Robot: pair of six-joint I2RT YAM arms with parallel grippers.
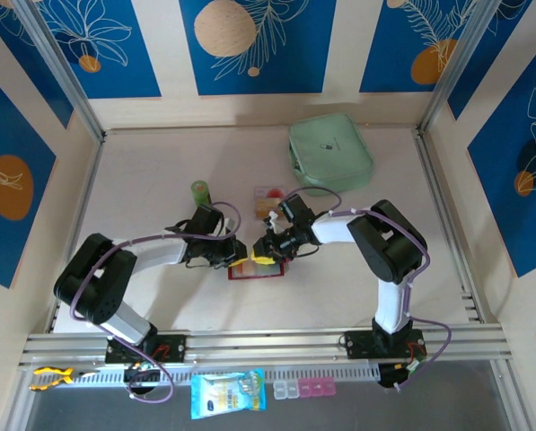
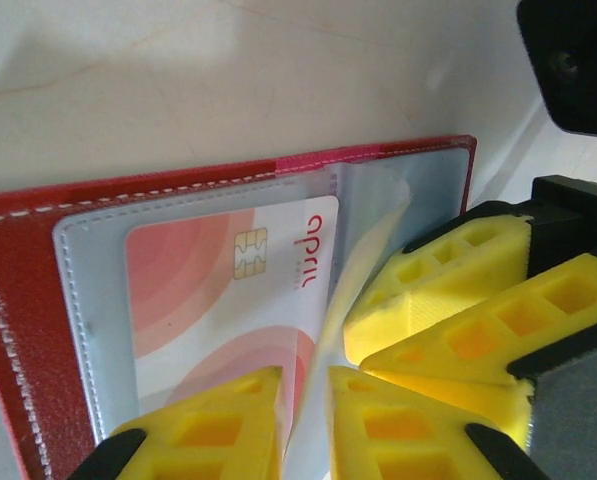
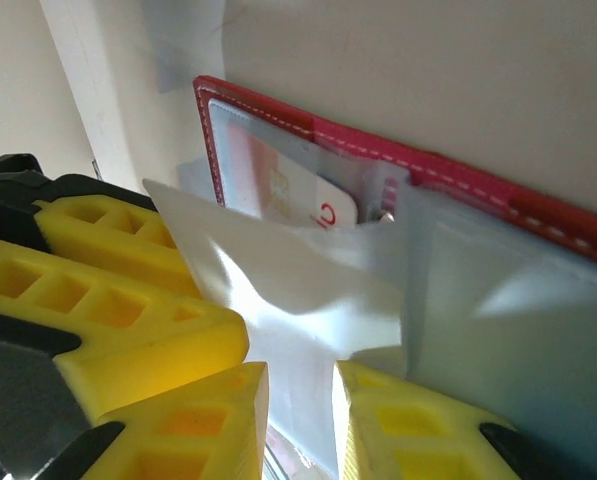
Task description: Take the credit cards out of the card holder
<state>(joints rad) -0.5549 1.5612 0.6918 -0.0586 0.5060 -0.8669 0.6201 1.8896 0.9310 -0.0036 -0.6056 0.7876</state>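
The dark red card holder (image 1: 250, 272) lies open on the table between both grippers. In the left wrist view its red cover (image 2: 18, 260) frames a clear sleeve holding a pinkish-red and white credit card (image 2: 208, 280) with a chip. My left gripper (image 2: 305, 375) is part open around a lifted clear sleeve leaf beside that card. My right gripper (image 3: 301, 368) is part open at that lifted clear sleeve leaf (image 3: 298, 290) of the holder (image 3: 458, 175), with the card (image 3: 278, 195) behind it. Seen from above, the left gripper (image 1: 239, 254) and right gripper (image 1: 266, 244) almost touch. Loose pinkish and tan cards (image 1: 269, 197) lie just beyond.
A mint-green zip pouch (image 1: 329, 153) lies at the back right. A small green cylinder (image 1: 200, 191) stands behind the left arm. The right gripper's yellow fingers (image 2: 448, 290) crowd the left wrist view. Raised walls bound the table on three sides.
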